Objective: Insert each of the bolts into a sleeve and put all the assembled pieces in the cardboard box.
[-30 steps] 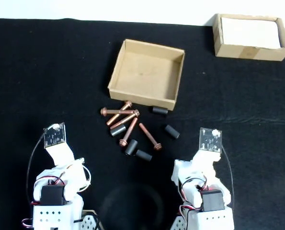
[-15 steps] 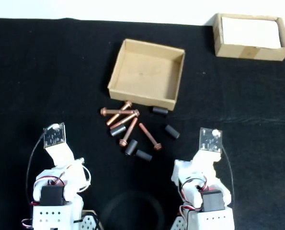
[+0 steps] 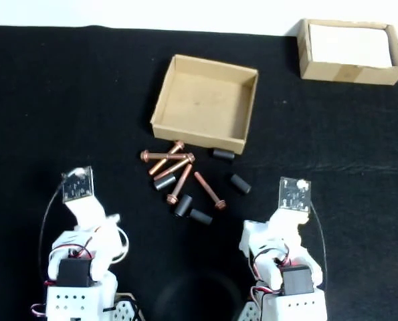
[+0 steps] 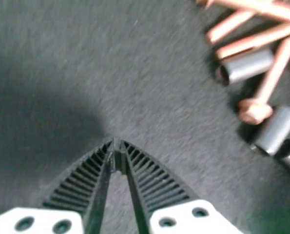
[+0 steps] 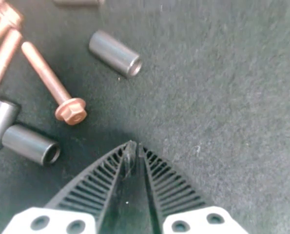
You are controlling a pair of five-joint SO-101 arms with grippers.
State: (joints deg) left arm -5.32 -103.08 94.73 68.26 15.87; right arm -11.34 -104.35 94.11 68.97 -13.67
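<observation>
Several copper bolts (image 3: 180, 183) and short black sleeves (image 3: 240, 184) lie loose on the black table, just in front of the open cardboard box (image 3: 164, 100), which holds nothing. My left gripper (image 4: 116, 146) is shut over bare cloth, with bolts (image 4: 267, 80) and a sleeve (image 4: 244, 66) off to one side. The left arm (image 3: 85, 221) sits at the near left. My right gripper (image 5: 133, 147) is shut with nothing in it, close to a bolt (image 5: 49, 80) and two sleeves (image 5: 115, 53) (image 5: 30, 144). The right arm (image 3: 285, 227) sits at the near right.
A second, smaller cardboard box (image 3: 346, 70) with a white inside stands at the far right corner. Black cloth (image 3: 65, 100) covers the table to the left and right of the pile.
The left arm's wrist has shifted slightly away from its base. The right arm, bolts and sleeves have not moved.
</observation>
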